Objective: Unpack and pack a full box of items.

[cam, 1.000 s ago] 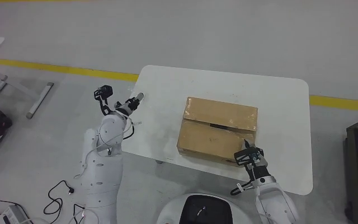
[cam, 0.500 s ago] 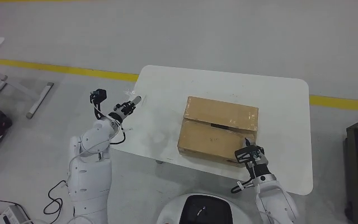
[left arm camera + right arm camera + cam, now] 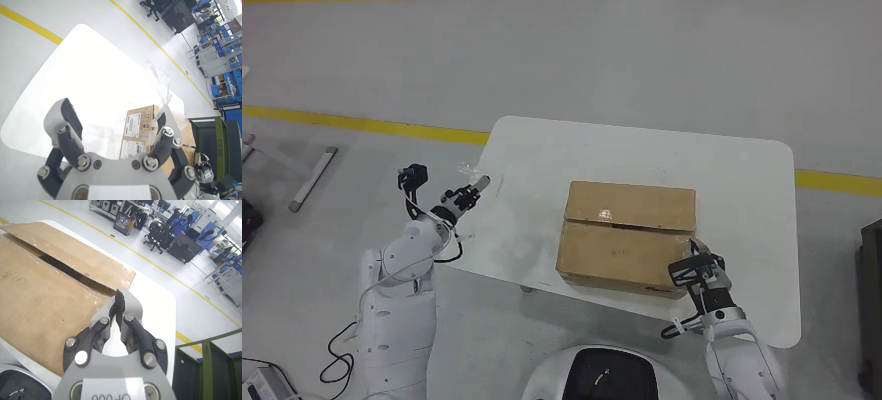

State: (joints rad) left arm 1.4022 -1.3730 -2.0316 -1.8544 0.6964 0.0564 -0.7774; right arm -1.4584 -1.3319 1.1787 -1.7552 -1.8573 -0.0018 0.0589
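**Box awaits opening.** The cardboard box [image 3: 627, 238] sits near the middle of the white table [image 3: 742, 170], its two top flaps lying almost flat. The right gripper [image 3: 117, 306] hovers just beside the box's near right corner, its fingers pressed together on nothing. The left gripper [image 3: 116, 118] hangs at the table's left edge, well apart from the box. Its jaws are spread wide, and a strip of clear tape [image 3: 160, 83] clings to one finger.

Packed full, the box is probably heavy and stiff in its walls, while the flaps look thin and likely to bend. The free flap edge along the centre seam appears the best hold for opening. The glossy tape remnants there could be slippery.

The right wrist view shows the seam [image 3: 62, 265] gaping as a dark slit, which from above reads as a thin line. The left wrist view adds printed labels [image 3: 136, 123] on the box's end wall, a face the top view looks past.
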